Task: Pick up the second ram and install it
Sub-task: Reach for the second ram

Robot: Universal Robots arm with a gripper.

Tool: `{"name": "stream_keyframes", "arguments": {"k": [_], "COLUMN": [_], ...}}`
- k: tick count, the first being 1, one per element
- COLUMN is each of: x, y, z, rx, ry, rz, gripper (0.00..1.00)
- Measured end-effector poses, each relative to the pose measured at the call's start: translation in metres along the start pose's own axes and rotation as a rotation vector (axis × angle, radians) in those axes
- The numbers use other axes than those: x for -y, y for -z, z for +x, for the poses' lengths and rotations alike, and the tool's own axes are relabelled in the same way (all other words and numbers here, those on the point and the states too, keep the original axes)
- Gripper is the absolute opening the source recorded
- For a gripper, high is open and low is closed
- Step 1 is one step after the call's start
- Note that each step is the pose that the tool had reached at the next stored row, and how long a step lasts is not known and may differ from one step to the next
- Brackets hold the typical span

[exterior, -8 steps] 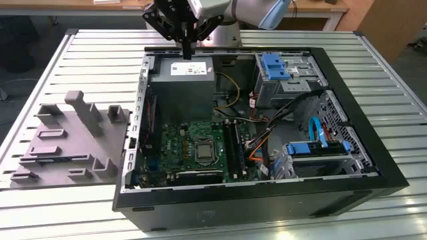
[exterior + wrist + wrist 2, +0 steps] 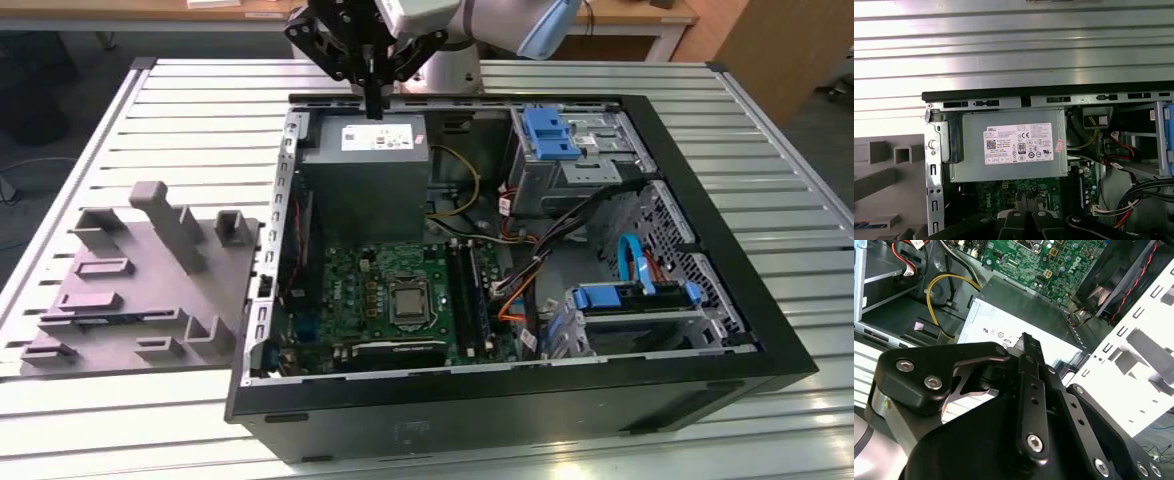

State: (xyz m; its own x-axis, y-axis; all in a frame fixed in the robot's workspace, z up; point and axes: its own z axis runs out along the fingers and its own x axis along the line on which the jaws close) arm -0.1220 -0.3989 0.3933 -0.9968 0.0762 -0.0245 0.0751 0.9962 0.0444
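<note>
- The black metal gripper [image 2: 375,104] hangs point-down over the far rim of the open computer case [image 2: 534,392]. Its angular linkages taper into a V and its slim fingers [image 2: 1019,201] are closed tip to tip, empty.
- Directly under the tips sits the power supply [image 2: 360,185], a plain grey sheet-metal box with a white label, tucked into the case's far corner. In the second wrist view the fingers [image 2: 1026,347] stand above its label edge.
- Nearer in the case lies the green motherboard [image 2: 354,290], studded with small parts. Its long black memory slots [image 2: 462,290] run from the far side of the case toward the near side.
- The case walls are thin perforated steel with sharp folded edges. Yellow cables [image 2: 949,287] and a black fan [image 2: 1114,275] crowd the space beside the power supply, while the room above the motherboard is open.
- The second ram [image 2: 868,225] appears as a slim blue-green strip lying in the grey moulded fixture [image 2: 147,255], outside the case and well apart from the gripper. The exterior view shows it only faintly [image 2: 104,320].
- Its long axis looks roughly crosswise to the memory slots; which end is which I cannot tell.
- Case and fixture rest on a ribbed, slatted metal table [image 2: 200,110].
</note>
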Motion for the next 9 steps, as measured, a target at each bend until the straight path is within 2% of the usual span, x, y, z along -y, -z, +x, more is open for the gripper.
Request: {"name": "stream_keyframes", "arguments": {"k": [9], "x": [0.0006], "y": [0.0002], "z": [0.0077], "rx": [0.0020], "ry": [0.000], "rz": [-0.0002], "gripper": [0.11]}}
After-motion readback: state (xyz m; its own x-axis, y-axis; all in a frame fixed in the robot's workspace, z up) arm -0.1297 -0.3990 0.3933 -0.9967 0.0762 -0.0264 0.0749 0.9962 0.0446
